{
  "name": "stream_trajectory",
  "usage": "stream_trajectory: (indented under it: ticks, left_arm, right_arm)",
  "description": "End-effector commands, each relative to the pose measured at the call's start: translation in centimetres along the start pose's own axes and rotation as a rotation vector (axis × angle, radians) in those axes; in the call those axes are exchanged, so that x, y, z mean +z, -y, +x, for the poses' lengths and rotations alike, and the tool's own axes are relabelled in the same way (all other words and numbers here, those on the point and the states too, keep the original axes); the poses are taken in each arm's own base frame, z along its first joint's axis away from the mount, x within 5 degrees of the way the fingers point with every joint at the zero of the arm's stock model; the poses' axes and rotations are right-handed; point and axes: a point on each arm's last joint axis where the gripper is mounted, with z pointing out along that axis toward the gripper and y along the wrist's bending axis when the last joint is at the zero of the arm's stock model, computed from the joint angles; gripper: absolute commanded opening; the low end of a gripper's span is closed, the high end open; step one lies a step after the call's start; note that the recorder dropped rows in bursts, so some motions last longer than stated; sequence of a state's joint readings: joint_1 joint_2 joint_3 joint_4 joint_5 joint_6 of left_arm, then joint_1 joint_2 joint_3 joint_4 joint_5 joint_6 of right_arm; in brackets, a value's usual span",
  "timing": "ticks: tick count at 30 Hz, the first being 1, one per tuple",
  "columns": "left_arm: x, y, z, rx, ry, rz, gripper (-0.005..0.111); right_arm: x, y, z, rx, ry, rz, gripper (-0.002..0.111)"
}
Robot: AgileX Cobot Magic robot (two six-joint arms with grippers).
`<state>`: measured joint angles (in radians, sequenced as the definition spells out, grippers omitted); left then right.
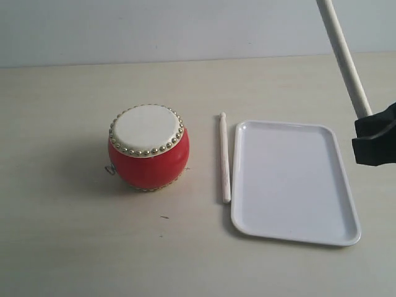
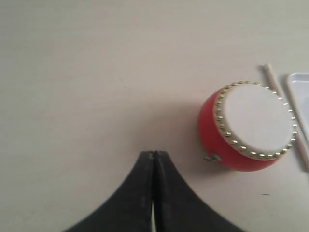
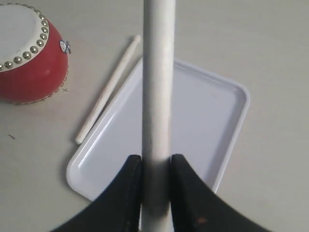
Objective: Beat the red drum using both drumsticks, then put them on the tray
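The red drum (image 1: 148, 147) (image 2: 247, 126) (image 3: 28, 54) stands upright on the table, left of centre. One drumstick (image 1: 224, 158) (image 3: 107, 89) (image 2: 286, 116) lies flat between the drum and the tray (image 1: 291, 180) (image 3: 203, 116) (image 2: 300, 87). My right gripper (image 1: 374, 133) (image 3: 156, 162) is shut on the other drumstick (image 1: 345, 59) (image 3: 157, 82), held raised beside the tray's right side, its free end pointing up and back. My left gripper (image 2: 153, 154) is shut with nothing in it, over bare table apart from the drum; the exterior view does not show it.
The pale wooden table (image 1: 74, 247) runs to a light wall (image 1: 154, 28) at the back. Nothing lies in the tray.
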<state>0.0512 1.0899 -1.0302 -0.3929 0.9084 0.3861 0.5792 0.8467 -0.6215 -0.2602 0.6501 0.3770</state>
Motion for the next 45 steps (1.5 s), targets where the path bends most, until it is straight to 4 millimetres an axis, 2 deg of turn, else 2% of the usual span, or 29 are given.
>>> stream_trajectory:
  ticks: [1,5,9,13,16,17,18,19,20,22,23,24,26,28,29,32,39,45]
  left_arm:
    - [-1.0,-0.2,-2.5,0.149,-0.04,-0.137,0.0]
    - [-0.8,1.2,-2.8,0.217,-0.097,-0.129,0.0]
    - [1.0,3.8,-2.4,0.161,-0.186,-0.053,0.0]
    - [5.0,8.3,-2.0,0.205,-0.256,0.023,0.0]
    - [8.8,12.2,-1.1,0.253,-0.314,0.064,0.0]
    - [11.2,14.5,-0.4,0.262,-0.362,0.079,0.0]
    - [12.0,15.1,-0.3,0.247,-0.375,0.084,0.0]
    - [14.0,16.1,-0.1,0.221,-0.394,0.081,0.0]
    - [14.7,16.5,-0.1,0.212,-0.398,0.09,0.0]
    - [16.7,17.8,-0.2,0.168,-0.394,0.136,0.004]
    - [17.8,18.9,-0.5,0.143,-0.387,0.171,0.011]
    - [18.2,19.4,-0.6,0.142,-0.386,0.181,0.015]
    - [19.7,21.8,-1.0,0.176,-0.397,0.227,0.032]
    - [20.9,23.7,-0.8,0.19,-0.395,0.305,0.04]
    - [21.3,24.3,-0.8,0.165,-0.373,0.337,0.04]
    - [23.1,25.1,-0.3,0.093,-0.347,0.387,0.04]
    - [26.6,24.5,2.0,0.027,-0.462,0.265,0.041]
    - [28.6,24.8,2.7,0.002,-0.547,0.216,0.049]
  right_arm:
    - [-0.1,0.1,0.1,-0.029,0.012,0.005,0.0]
    - [-0.1,0.1,0.1,-0.038,0.003,0.005,0.0]
    - [-0.1,0.2,0.2,-0.039,-0.001,0.008,0.0]
    - [-0.1,0.3,0.2,-0.048,-0.006,0.016,0.0]
    - [-0.1,0.6,0.2,-0.055,-0.005,0.05,0.0]
    - [-0.2,0.8,0.3,-0.051,-0.014,0.071,0.0]
    - [-0.2,0.9,0.4,-0.051,-0.021,0.079,0.0]
    - [-0.2,1.1,1.0,-0.046,-0.034,0.097,0.0]
    - [-0.1,1.3,1.5,-0.039,-0.043,0.109,0.0]
    - [-0.4,1.8,2.8,-0.003,-0.04,0.142,0.0]
    - [-1.1,2.0,3.1,0.014,-0.011,0.139,0.0]
    - [-1.5,2.0,3.1,0.019,0.007,0.136,0.0]
    - [-2.7,2.5,3.4,0.028,0.045,0.159,0.0]
    - [-3.0,2.7,3.4,0.027,0.059,0.167,0.0]
    - [-3.1,2.7,3.4,0.026,0.062,0.168,0.0]
    - [-3.1,2.7,3.5,0.026,0.063,0.169,0.0]
    - [-3.1,2.6,3.4,0.028,0.072,0.16,0.0]
    - [-3.1,2.6,3.4,0.027,0.073,0.158,0.0]
